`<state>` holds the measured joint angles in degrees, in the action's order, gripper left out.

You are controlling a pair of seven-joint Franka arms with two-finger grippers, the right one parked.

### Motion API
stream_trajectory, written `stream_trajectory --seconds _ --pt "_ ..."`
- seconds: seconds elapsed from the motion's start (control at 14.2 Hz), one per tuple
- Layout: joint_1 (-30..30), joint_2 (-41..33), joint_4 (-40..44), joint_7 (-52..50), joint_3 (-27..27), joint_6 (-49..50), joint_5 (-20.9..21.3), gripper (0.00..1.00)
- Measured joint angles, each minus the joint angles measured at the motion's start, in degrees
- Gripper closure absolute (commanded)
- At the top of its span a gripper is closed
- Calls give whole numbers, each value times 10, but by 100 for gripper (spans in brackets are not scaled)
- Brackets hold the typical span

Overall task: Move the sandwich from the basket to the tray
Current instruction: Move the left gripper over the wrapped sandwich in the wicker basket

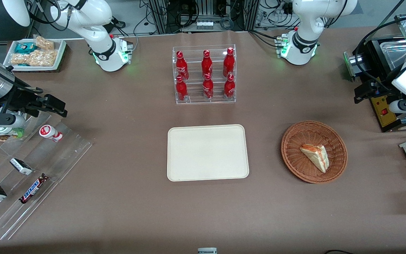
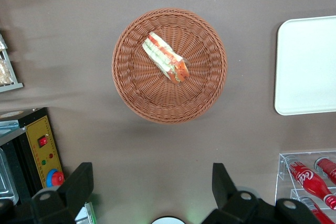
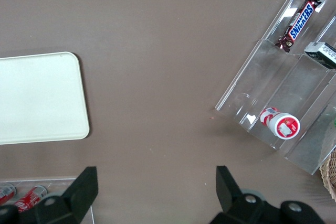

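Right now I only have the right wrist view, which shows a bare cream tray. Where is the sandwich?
Observer: The sandwich lies in the basket, beside the tray, toward the working arm's end of the table.
Operator: And the left gripper?
Observer: The gripper hangs open above the table, farther from the front camera than the basket, holding nothing.
Operator: Anything else in the basket?
Observer: No. The left wrist view shows only bare weave around the sandwich.
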<state>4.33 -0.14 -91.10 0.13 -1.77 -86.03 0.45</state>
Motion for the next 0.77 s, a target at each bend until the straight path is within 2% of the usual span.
stream_trajectory --seconds 0.77 --pt "2 6 -2 -1 0 3 0 0"
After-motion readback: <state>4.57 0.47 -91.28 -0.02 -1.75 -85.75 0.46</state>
